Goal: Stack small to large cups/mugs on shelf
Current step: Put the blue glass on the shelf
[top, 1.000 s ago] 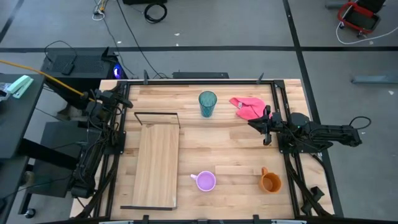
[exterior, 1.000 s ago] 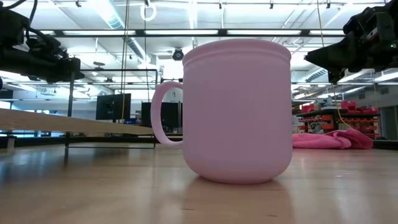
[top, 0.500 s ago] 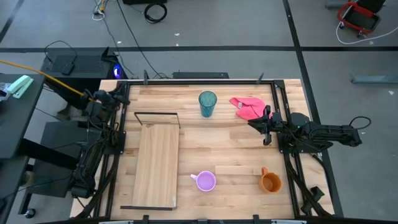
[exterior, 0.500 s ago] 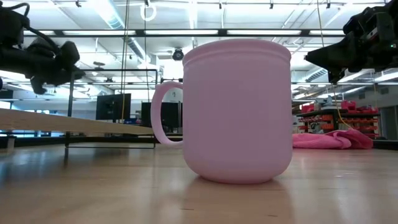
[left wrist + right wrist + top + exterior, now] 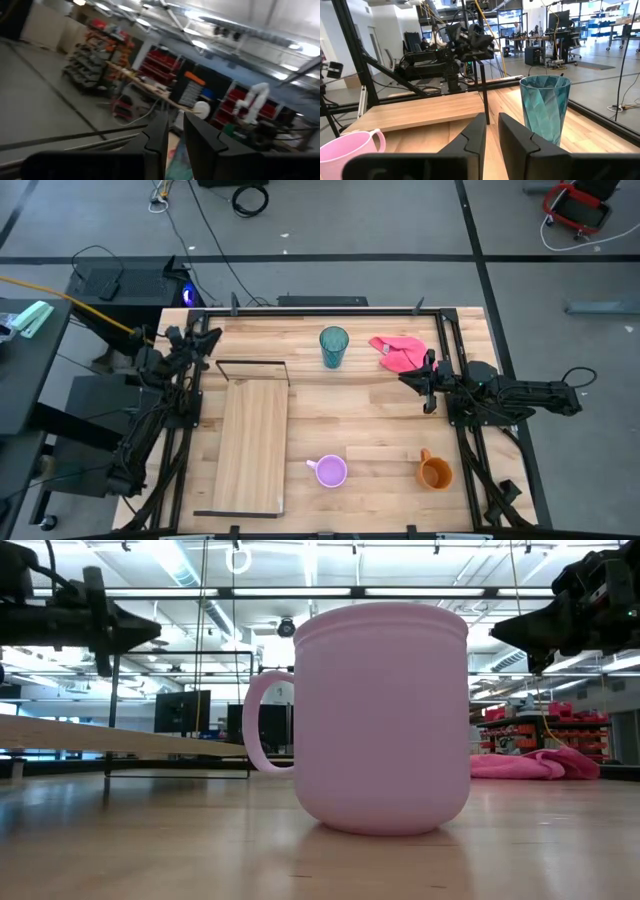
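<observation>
A teal tumbler (image 5: 334, 346) (image 5: 545, 107) stands upright at the table's far middle. The lilac mug (image 5: 330, 471) (image 5: 385, 720) and the orange mug (image 5: 435, 472) stand upright near the front edge. The pale wood shelf (image 5: 250, 445) (image 5: 420, 111) lies along the left side, raised on its black wire frame (image 5: 250, 363). My left gripper (image 5: 208, 337) (image 5: 176, 116) hovers over the far left corner, open by a narrow gap and holding nothing. My right gripper (image 5: 412, 378) (image 5: 492, 116) hovers at the right side, pointing level toward the shelf, also narrowly open and holding nothing.
A crumpled pink cloth (image 5: 400, 352) (image 5: 535, 764) lies at the far right, just beyond my right gripper. A black frame runs round the table edges (image 5: 300, 310). Bare wood lies between the shelf and the mugs.
My left gripper has rolled at the wrist and tipped upward while swinging slightly toward the table's right, staying above the far left corner. The cups, the shelf and the cloth have not moved.
</observation>
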`<action>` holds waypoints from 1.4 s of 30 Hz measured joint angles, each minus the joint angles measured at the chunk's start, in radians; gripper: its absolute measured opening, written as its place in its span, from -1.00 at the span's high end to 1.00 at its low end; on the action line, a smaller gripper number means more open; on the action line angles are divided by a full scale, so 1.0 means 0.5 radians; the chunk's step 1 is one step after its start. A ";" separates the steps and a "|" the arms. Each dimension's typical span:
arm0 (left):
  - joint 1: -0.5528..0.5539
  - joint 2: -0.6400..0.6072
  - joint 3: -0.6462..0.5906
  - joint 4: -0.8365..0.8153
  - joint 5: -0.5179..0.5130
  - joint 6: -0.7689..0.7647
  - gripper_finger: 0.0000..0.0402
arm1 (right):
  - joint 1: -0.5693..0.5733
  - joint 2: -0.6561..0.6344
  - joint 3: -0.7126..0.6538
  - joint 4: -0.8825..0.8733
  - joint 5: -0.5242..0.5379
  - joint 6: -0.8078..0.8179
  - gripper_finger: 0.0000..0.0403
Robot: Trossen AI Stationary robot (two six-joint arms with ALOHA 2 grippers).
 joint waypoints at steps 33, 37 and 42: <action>-0.716 0.000 0.000 1.103 0.049 0.066 0.76 | 0.000 0.641 0.884 0.418 0.186 0.203 0.71; -0.755 0.000 0.000 1.094 0.050 0.069 0.73 | 0.000 1.004 1.261 -0.021 0.469 0.202 0.71; -0.770 0.000 0.000 1.080 0.051 0.068 0.72 | -0.012 1.432 1.650 -0.344 0.647 0.201 0.71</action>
